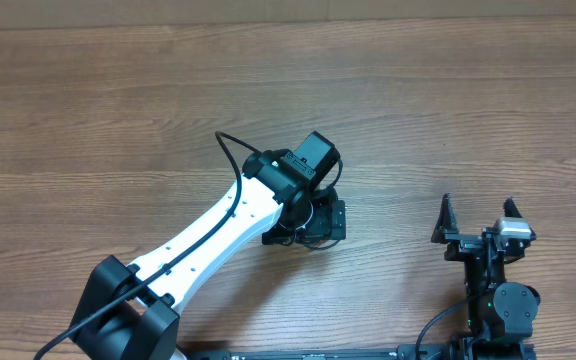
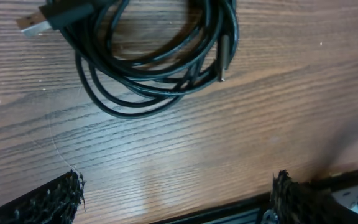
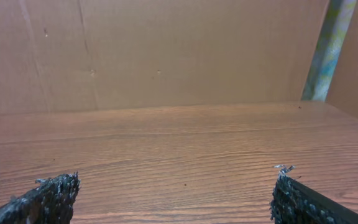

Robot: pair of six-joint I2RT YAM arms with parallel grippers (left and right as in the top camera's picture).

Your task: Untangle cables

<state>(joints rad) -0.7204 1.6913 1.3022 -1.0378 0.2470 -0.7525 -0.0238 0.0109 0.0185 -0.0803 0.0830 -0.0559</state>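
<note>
While both pincers stood spread, the left gripper point(image 2: 178, 186) hung over the coiled cables point(image 2: 216, 28) on the wooden table point(image 2: 229, 143); the right gripper point(image 1: 478, 212) sat well apart; pinching several strands together could tighten the tangle.

The cables point(image 2: 160, 86) are thin black cords bundled in one loose coil, lying flat on the table point(image 2: 229, 143). A silvery plug point(image 2: 28, 23) pokes out at the coil's left side.

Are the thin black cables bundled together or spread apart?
Bundled: the thin black cables lie as one overlapping coil on the wooden table.
</note>
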